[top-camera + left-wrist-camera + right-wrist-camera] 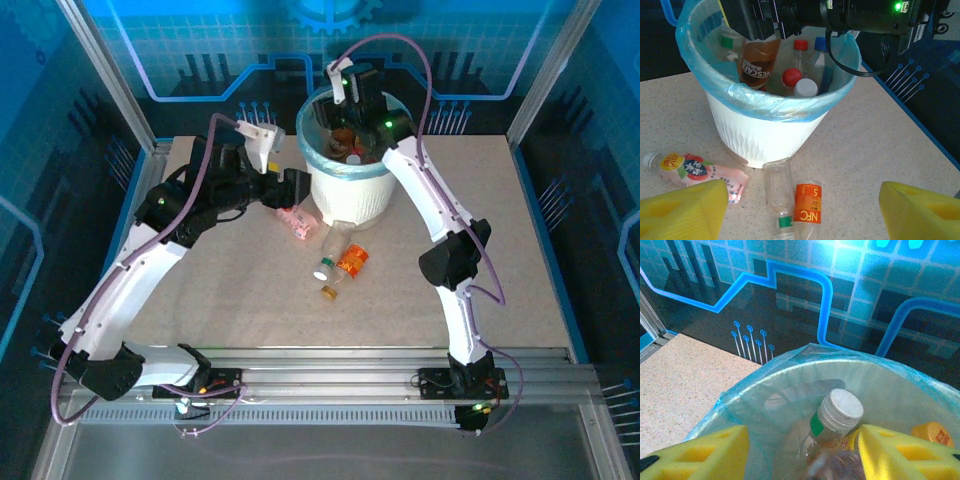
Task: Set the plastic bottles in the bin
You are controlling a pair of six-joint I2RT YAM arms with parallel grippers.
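The bin (350, 190) stands at the back middle of the table, a white bucket with a blue bag over its rim (765, 102). Several bottles (790, 77) lie inside it. My right gripper (352, 118) hangs open over the bin's mouth; a clear bottle with a white cap (840, 412) stands in the bin close by its right finger (905, 455). My left gripper (298, 190) is open, high beside the bin's left side. On the table by the bin lie a pink bottle (695, 170), a clear bottle (777, 185) and an orange-labelled bottle (807, 202).
An orange cap (932, 432) shows inside the bin at the right. The right arm (865, 15) crosses above the bin. Bare tabletop (500, 270) stretches to the right and front. Blue panels wall the cell.
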